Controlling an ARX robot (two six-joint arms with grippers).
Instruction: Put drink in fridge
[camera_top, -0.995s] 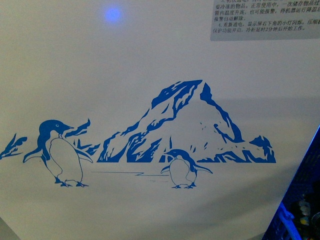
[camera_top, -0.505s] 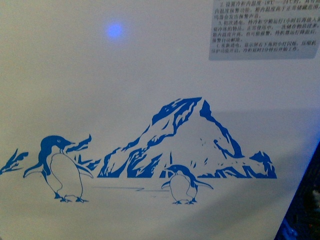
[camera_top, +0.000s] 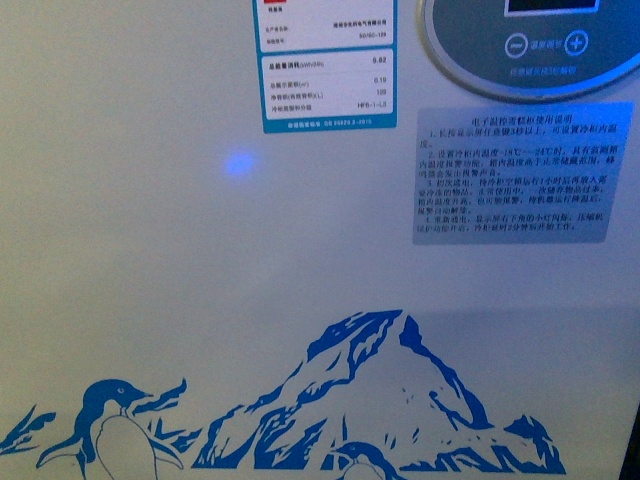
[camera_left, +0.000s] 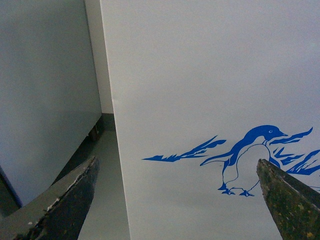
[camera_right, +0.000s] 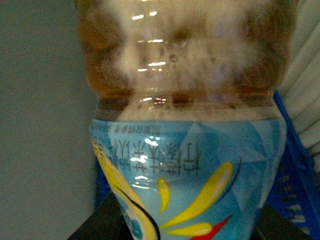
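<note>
The fridge (camera_top: 200, 300) fills the front view as a white wall with a blue penguin-and-mountain picture low down and the oval grey display (camera_top: 530, 45) at the top right. No arm shows there. In the left wrist view my left gripper (camera_left: 177, 200) is open and empty, its dark fingertips (camera_left: 75, 195) wide apart, facing the fridge's white side (camera_left: 210, 75) and a blue penguin. In the right wrist view my right gripper (camera_right: 185, 232) is shut on the drink (camera_right: 185, 100), a bottle of amber-brown liquid with a light-blue and yellow label. Its cap is out of view.
White and grey stickers with print (camera_top: 328, 65) sit beside the display. A grey cabinet side (camera_left: 45, 85) stands next to the fridge with a narrow floor gap between them. A blue plastic basket (camera_right: 295, 190) shows behind the bottle.
The front view has risen along the fridge wall: the penguin picture has slid down to the bottom edge, and the stickers and the oval display have come into view at the top.
</note>
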